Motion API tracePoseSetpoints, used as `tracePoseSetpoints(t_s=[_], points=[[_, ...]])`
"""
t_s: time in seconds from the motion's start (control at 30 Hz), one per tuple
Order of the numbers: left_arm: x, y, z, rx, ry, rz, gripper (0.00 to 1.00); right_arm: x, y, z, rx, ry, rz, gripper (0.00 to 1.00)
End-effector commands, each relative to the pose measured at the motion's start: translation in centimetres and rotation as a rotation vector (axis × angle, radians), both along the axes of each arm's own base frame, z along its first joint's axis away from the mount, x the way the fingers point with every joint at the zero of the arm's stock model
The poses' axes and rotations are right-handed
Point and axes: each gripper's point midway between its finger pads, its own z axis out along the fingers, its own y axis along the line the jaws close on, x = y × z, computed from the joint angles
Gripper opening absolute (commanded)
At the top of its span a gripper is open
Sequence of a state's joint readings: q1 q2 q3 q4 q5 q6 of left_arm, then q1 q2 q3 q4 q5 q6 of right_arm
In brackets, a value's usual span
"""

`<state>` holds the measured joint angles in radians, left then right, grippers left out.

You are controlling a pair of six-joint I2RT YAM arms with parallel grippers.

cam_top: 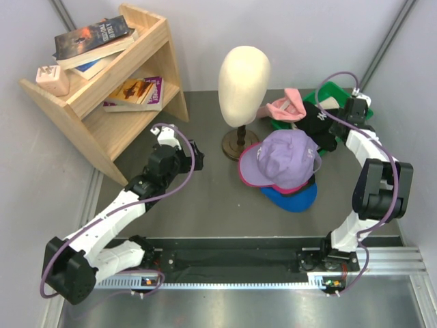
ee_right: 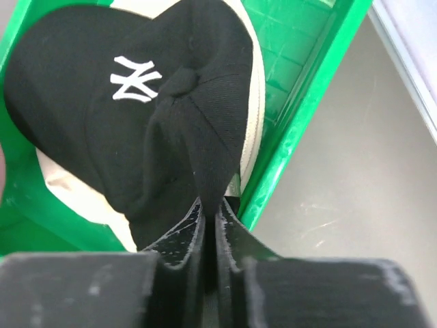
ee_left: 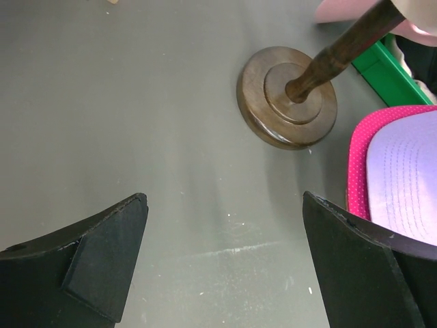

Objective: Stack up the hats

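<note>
Pinching a fold of the soft black cap (ee_right: 102, 116) at the very tips of the right jaws, pressed nearly together. Beyond, white stitched logo up, draped over a cream hat (ee_right: 75, 198) in the ribbed green plastic bin (ee_right: 307, 102). Holding the left jaws spread wide above the bare grey desk (ee_left: 136, 102); farther off, round turned wooden base (ee_left: 287, 96), lavender cap (ee_left: 403, 184) on dotted magenta cap (ee_left: 356, 164).
</note>
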<state>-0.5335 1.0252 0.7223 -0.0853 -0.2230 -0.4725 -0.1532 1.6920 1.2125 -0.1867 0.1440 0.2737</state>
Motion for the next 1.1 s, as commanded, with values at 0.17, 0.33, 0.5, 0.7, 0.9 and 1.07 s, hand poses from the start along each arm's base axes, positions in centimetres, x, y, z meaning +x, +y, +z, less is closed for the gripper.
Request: tracePoseSetpoints(t_s=[0.17, 0.33, 0.5, 0.7, 0.9, 1.07], points=[[0.6, 0.3, 3.6, -0.022, -0.091, 0.012, 0.99, 0.9, -1.0, 14.6, -0.108, -0.299, 0.022, 0.00], [0.4, 0.2, 4.1, -0.037, -0.109, 0.001, 0.99, -1.9, -0.4, 25.4, -0.152, -0.510, 0.030, 0.00], [0.2, -0.1, 4.5, -0.064, -0.118, -0.012, 0.99, -3.6, -0.2, 31.2, -0.187, -0.596, 0.037, 0.00], [-0.1, -0.6, 5.6, -0.080, -0.150, -0.052, 0.99, -7.0, 4.7, 34.7, -0.127, -0.713, 0.211, 0.00], [-1.0, -1.7, 8.4, -0.161, -0.234, -0.124, 0.99, -12.1, 13.5, 37.7, -0.027, -0.828, 0.483, 0.00], [-2.0, -2.8, 10.5, -0.272, -0.282, -0.178, 0.97, -17.7, 19.8, 38.1, 0.131, -0.932, 0.721, 0.00]])
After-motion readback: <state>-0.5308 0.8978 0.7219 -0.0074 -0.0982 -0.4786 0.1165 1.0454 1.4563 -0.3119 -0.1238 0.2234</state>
